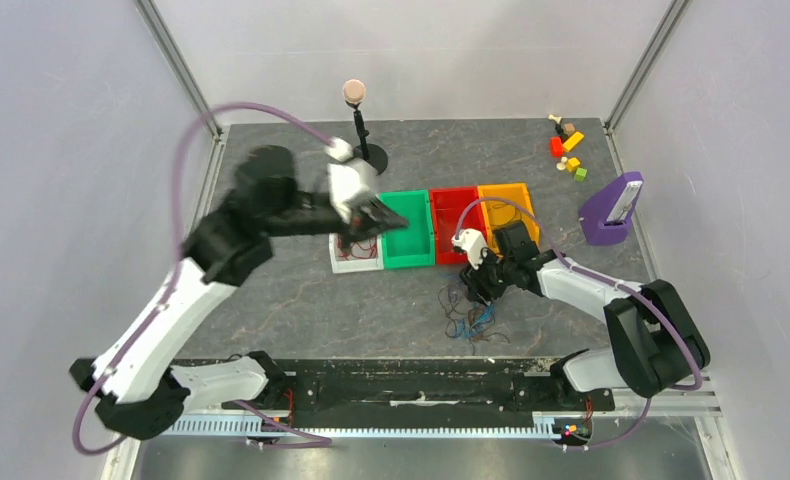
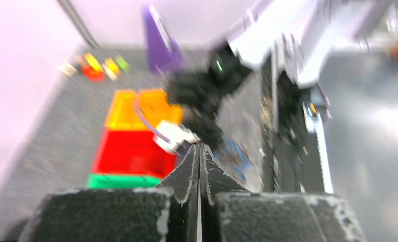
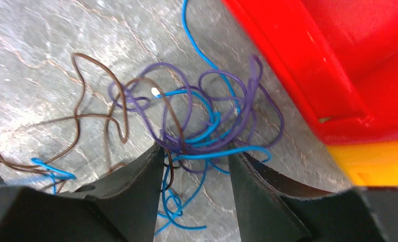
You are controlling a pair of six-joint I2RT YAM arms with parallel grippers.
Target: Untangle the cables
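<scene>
The grey counter [image 1: 301, 300] carries a green bin [image 1: 406, 235], red bin [image 1: 451, 215] and orange bin [image 1: 511, 200] in a row. The red bin stands close beside the right gripper [image 3: 194, 161]. Its jaws gape wide astride the cables [image 3: 207, 132], a loose blue, purple and brown knot on the counter with no clear long axis. The left gripper [image 2: 199, 151], jaws pressed together, hangs over a white tray [image 1: 356, 262].

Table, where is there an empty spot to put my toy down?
Bare grey mat lies between the black mic stand and the toy blocks, and on the near side of the white tray. It's crowded by the tangled thin cables at the right gripper, before the red bin.
</scene>
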